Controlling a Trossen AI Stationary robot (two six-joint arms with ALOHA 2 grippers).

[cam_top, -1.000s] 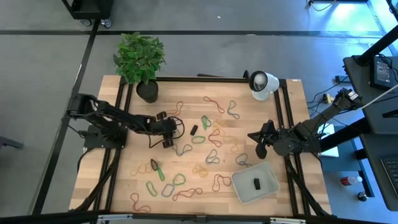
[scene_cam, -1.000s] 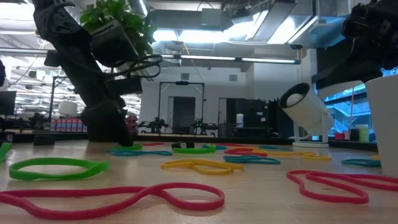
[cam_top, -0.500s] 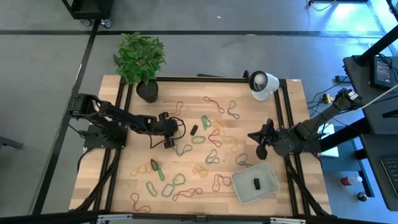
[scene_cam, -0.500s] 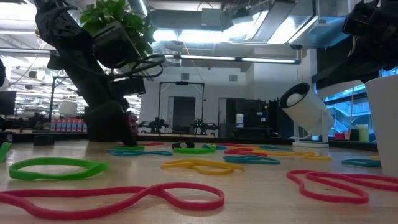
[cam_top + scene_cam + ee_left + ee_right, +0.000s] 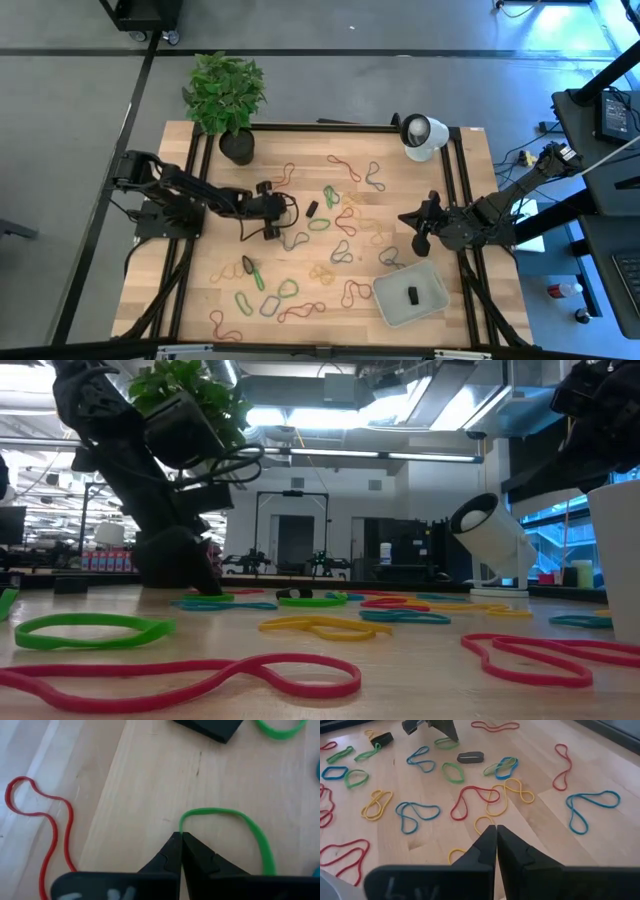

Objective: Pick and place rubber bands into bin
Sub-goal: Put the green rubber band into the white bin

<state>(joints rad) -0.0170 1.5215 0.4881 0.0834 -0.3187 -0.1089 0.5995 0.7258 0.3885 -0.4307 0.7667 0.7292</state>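
Many coloured rubber bands (image 5: 330,225) lie scattered flat on the wooden table. The bin (image 5: 410,293), a pale tray, stands at the near right with one dark piece inside. My left gripper (image 5: 272,222) is down at the table left of centre, shut on a green rubber band (image 5: 240,817). The left wrist view shows that same gripper (image 5: 440,727) over this green band (image 5: 446,742). My right gripper (image 5: 418,240) hovers shut and empty above the bands at the right, just beyond the bin. My left gripper pinches one strand of the green rubber band at the loop's end (image 5: 181,824) between its two fingertips. The fingers slant down from the table's left side. The rest of the loop lies slack and flat on the wood.
A potted plant (image 5: 237,147) stands at the far left corner and a white round device (image 5: 423,135) at the far right. A small black block (image 5: 312,209) lies among the bands near my left gripper. A red band (image 5: 42,815) lies beside the pinched one.
My left gripper has shut its fingers on the green band while staying low at the same spot on the table. The band still lies flat.
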